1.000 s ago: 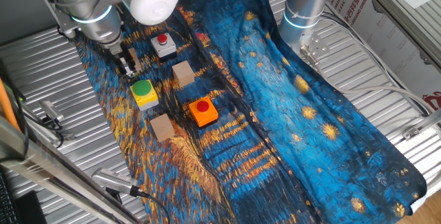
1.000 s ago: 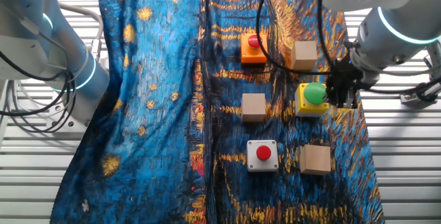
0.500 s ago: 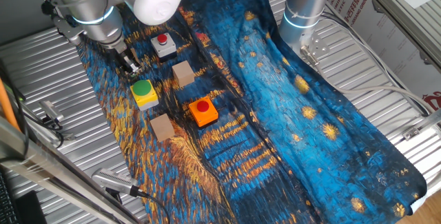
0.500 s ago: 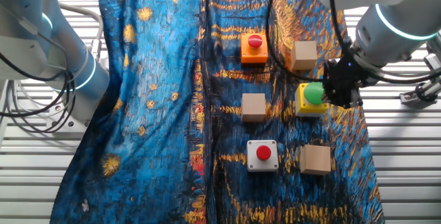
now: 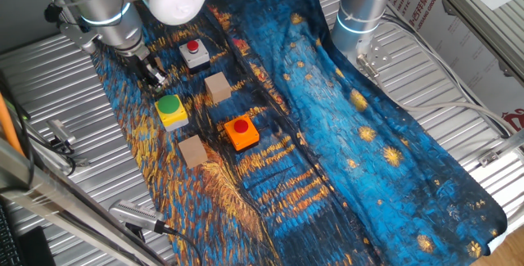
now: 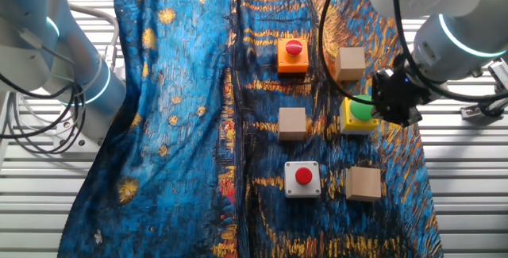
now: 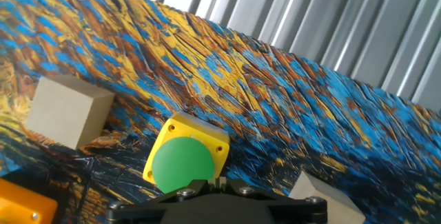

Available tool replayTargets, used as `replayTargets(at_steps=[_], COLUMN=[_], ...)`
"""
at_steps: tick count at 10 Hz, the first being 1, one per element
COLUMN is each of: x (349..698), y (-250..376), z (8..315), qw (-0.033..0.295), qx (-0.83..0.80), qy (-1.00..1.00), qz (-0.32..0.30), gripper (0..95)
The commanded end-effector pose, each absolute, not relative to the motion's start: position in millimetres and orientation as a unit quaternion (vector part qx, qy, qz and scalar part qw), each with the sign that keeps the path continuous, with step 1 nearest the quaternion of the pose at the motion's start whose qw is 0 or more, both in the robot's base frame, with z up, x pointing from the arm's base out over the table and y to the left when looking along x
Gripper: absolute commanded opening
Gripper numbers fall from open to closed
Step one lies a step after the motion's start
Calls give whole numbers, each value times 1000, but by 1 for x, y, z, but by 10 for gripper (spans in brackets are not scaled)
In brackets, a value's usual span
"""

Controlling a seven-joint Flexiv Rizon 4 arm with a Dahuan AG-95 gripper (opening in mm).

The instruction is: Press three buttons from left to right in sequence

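The three buttons sit on the blue-and-gold cloth. The yellow-base green-cap button (image 5: 170,110) (image 6: 359,113) (image 7: 182,163) is nearest my gripper. The orange-base red-cap button (image 5: 241,132) (image 6: 292,54) and the white-base red-cap button (image 5: 193,51) (image 6: 302,177) stand apart from it. My gripper (image 5: 153,77) (image 6: 395,104) (image 7: 217,182) hovers just beside and above the green cap. Its fingertips are together and hold nothing. In the hand view the green cap lies right before the fingertips.
Plain tan wooden cubes stand among the buttons: one (image 5: 217,87) (image 6: 292,122), one (image 5: 192,150) (image 6: 349,63) (image 7: 66,111), and one (image 6: 363,183). A second robot arm base (image 5: 360,12) (image 6: 48,44) stands on the cloth's far side. Ribbed metal table (image 5: 49,78) surrounds the cloth.
The arm's wrist has turned. The gripper has stayed just beside and above the green-cap button. The buttons and cubes have not moved.
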State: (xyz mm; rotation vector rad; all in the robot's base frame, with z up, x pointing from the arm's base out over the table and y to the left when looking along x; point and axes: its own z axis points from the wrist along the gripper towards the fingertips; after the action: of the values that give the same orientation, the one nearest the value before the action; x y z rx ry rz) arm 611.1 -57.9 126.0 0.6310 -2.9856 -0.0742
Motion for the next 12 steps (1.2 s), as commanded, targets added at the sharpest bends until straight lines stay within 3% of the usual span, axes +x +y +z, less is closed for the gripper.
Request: replayTargets(at_steps=[1, 12], x=[614, 606], y=[-44, -16], z=[131, 84], qw=[65, 71], qx=[147, 103], qy=[-987, -992], qz=[-24, -30], gripper=[0, 0])
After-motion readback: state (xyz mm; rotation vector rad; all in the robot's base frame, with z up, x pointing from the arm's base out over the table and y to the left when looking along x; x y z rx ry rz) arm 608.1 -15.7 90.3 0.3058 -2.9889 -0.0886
